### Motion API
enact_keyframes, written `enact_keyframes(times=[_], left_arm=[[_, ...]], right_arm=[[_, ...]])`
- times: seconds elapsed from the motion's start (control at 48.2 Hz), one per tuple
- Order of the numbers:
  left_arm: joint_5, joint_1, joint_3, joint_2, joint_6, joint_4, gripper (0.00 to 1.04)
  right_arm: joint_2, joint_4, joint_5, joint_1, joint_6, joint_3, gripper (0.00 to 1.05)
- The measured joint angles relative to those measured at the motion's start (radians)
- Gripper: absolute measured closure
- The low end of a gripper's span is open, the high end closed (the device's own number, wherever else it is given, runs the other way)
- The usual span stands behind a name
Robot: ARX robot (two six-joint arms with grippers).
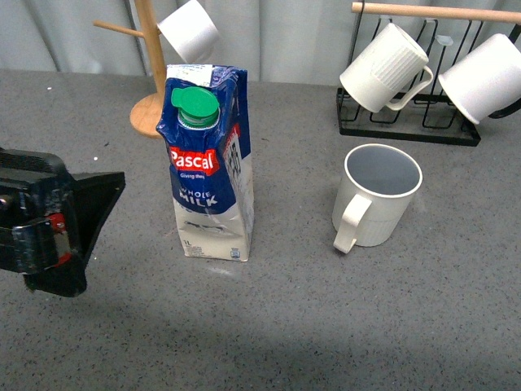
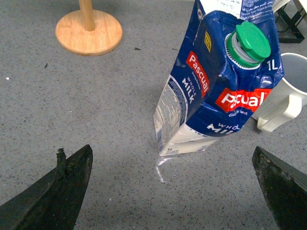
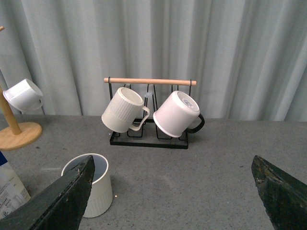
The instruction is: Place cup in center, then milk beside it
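Milk (image 1: 210,163) and cup (image 1: 376,195) stand mid-frame on the desk (image 1: 326,326)
Left end effector (image 2: 171,148), right end effector (image 3: 172,160) — both spread wide, empty.

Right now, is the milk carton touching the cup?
Apart. The front view shows a strip of bare grey table between the milk and the cup; in the left wrist view they overlap, so that settles nothing.

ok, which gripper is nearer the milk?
Left. The left gripper is open beside the milk, carton ahead of its fingers; the right gripper sees only the carton's edge, past the cup.
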Motion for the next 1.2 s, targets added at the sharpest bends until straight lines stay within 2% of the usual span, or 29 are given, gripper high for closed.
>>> enact_keyframes(times=[0.601, 0.809, 1.202], left_arm=[[-0.027, -0.132, 0.073, 0.159, 0.028, 0.08, 0.06], [-0.014, -0.128, 0.117, 0.235, 0.037, 0.103, 0.06], [0.072, -0.091, 0.195, 0.293, 0.015, 0.082, 0.06]], right_arm=[[0.0, 0.0, 0.0, 0.0, 0.0, 0.0, 0.09], [0.0, 0.0, 0.0, 0.0, 0.0, 0.0, 0.09], [0.0, 0.0, 0.0, 0.0, 0.0, 0.0, 0.09]])
